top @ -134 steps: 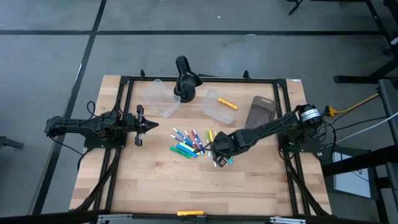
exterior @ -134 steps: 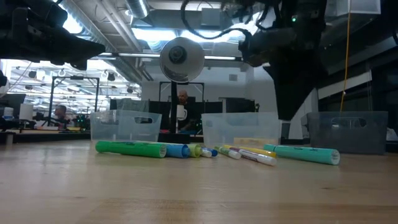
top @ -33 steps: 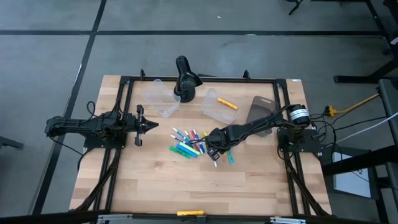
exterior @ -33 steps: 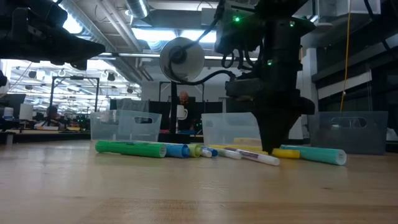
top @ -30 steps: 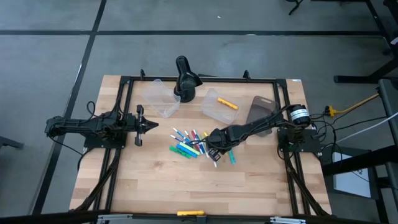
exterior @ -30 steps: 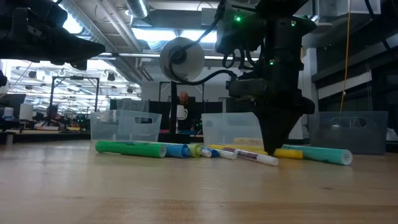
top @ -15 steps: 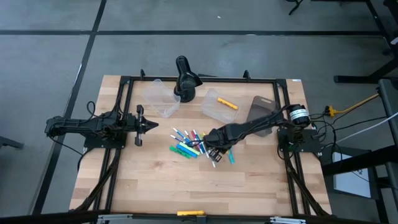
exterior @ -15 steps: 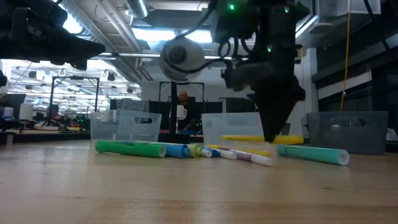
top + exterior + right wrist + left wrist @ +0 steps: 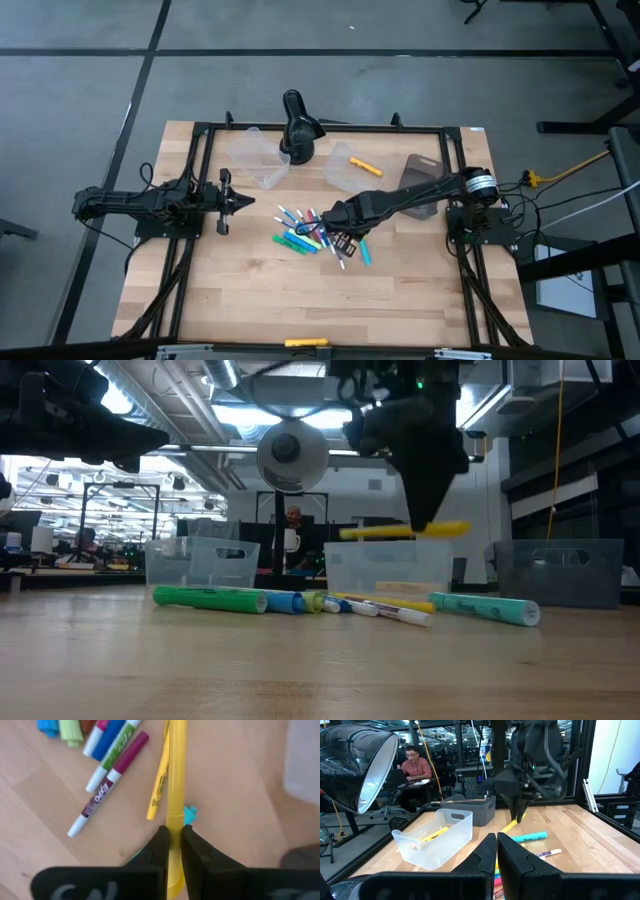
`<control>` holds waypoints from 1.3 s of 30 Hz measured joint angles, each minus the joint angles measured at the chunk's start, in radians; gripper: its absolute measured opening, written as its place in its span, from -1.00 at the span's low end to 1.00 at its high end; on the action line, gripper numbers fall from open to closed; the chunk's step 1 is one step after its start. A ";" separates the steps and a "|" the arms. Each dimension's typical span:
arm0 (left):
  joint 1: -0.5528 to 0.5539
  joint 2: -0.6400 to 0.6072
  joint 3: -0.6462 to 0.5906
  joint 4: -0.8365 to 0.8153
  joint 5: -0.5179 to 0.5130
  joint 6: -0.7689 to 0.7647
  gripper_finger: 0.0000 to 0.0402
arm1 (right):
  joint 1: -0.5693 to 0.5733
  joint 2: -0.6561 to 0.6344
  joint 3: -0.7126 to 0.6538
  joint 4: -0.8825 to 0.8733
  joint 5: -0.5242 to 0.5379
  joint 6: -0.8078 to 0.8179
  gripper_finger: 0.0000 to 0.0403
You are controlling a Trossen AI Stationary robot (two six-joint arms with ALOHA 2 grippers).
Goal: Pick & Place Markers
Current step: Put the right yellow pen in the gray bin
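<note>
The markers [image 9: 305, 230] are scattered in a loose cluster near the middle of the wooden table [image 9: 240, 300], most lying roughly parallel, slanted across the boards. One yellow marker [image 9: 404, 531] is held clear of the table by the right gripper [image 9: 173, 842], whose fingers are clamped on its barrel; in the low view its long axis is level, with both ends sticking out past the fingers. A second yellow marker [image 9: 159, 782] and a purple-capped white marker [image 9: 107, 790] lie flat below it; printing is seen on both barrels but cannot be read. A cyan marker [image 9: 487, 606] rests apart at the cluster's edge.

Three containers are set along the far side. In the middle clear tub [image 9: 340, 175] one yellowish-orange marker [image 9: 366, 166] is lying. Nothing can be made out in the left clear tub [image 9: 258, 158] or the grey bin [image 9: 420, 176]. A black desk lamp [image 9: 298, 126] stands between the tubs.

The left gripper [image 9: 226, 201] is hanging at the table's left side, its fingers pressed together on nothing.
</note>
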 joint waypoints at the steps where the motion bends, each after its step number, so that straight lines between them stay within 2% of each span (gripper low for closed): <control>1: 0.000 0.000 0.000 0.000 0.000 0.000 -0.96 | 0.000 -0.001 0.018 -0.021 0.009 -0.005 -0.84; 5: 0.000 0.000 0.000 0.000 0.000 0.000 -0.95 | 0.000 -0.002 0.084 -0.090 0.030 -0.027 -0.84; 9: 0.000 0.000 0.000 0.000 0.000 0.000 -0.95 | 0.000 -0.008 0.136 -0.174 0.072 -0.037 -0.94; 13: 0.000 0.000 0.000 0.000 0.000 0.000 -0.96 | 0.000 -0.040 0.141 -0.207 0.112 -0.014 -0.98; 19: 0.000 0.000 0.000 0.000 0.000 0.000 -0.95 | 0.000 -0.056 0.109 -0.254 0.112 0.000 -0.98; 27: 0.000 0.000 0.000 0.000 0.000 0.000 -0.95 | -0.001 -0.056 0.031 -0.268 0.218 -0.281 -0.91; 34: 0.000 0.000 0.000 0.000 0.000 0.000 -0.96 | -0.042 -0.069 -0.116 -0.152 0.197 -0.496 -0.79; 39: 0.000 0.000 0.000 0.000 0.000 0.000 -0.95 | -0.059 -0.099 -0.241 0.001 0.139 -0.627 -0.53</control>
